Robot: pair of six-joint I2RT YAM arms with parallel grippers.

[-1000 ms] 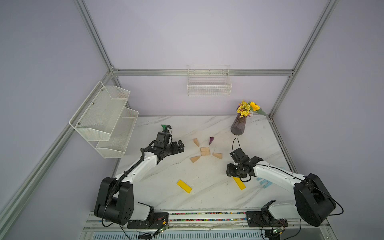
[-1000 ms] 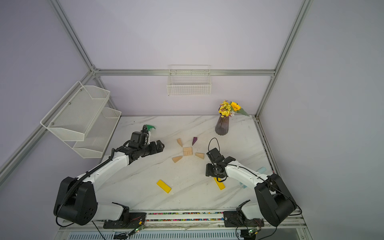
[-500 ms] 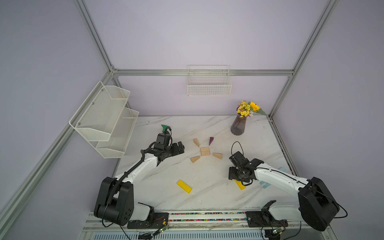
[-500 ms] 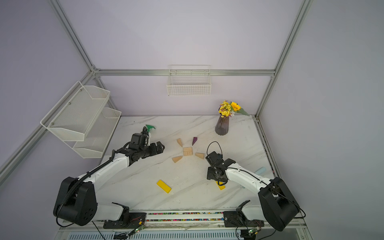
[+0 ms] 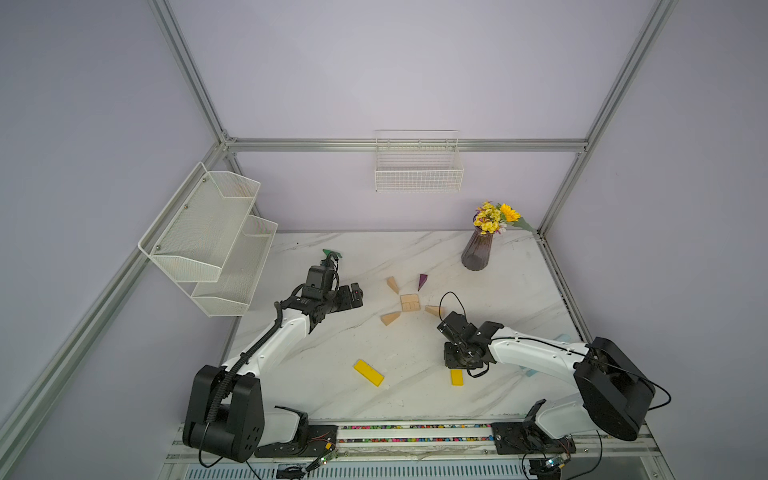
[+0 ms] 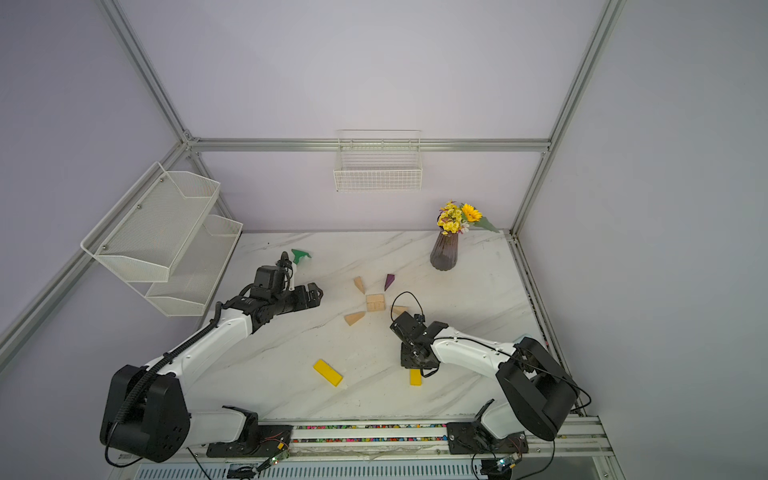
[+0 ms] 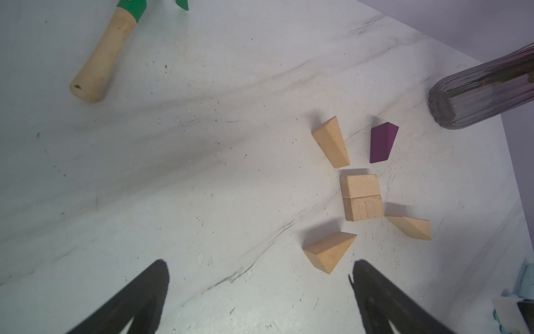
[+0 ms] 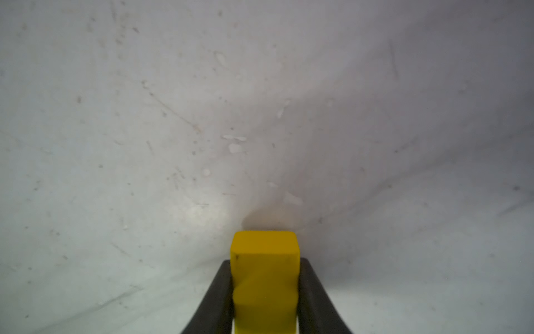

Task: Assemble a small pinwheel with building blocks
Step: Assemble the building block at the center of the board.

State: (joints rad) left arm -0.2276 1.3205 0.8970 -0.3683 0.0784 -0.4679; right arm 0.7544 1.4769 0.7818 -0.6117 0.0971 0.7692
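Right claw (image 8: 265, 260), newly snug on yellow bar (image 5: 456, 377); left claw (image 7: 260, 267) wide; flowers (image 5: 494, 216), one seemingly a sunflower, in vase (image 5: 474, 253).

A white marble-patterned desk (image 5: 515, 291) carries a ribbed, dark glass vase (image 5: 474, 251) standing upright at its far right, holding yellow flowers (image 5: 496, 216). At the far left a toy rake (image 7: 102, 55) lies flat, its wooden handle nearer and its green head toward the back wall. A white wire basket (image 5: 418, 174) hangs on the back wall. A two-tier white mesh shelf (image 5: 208, 232) is fixed to the left wall.
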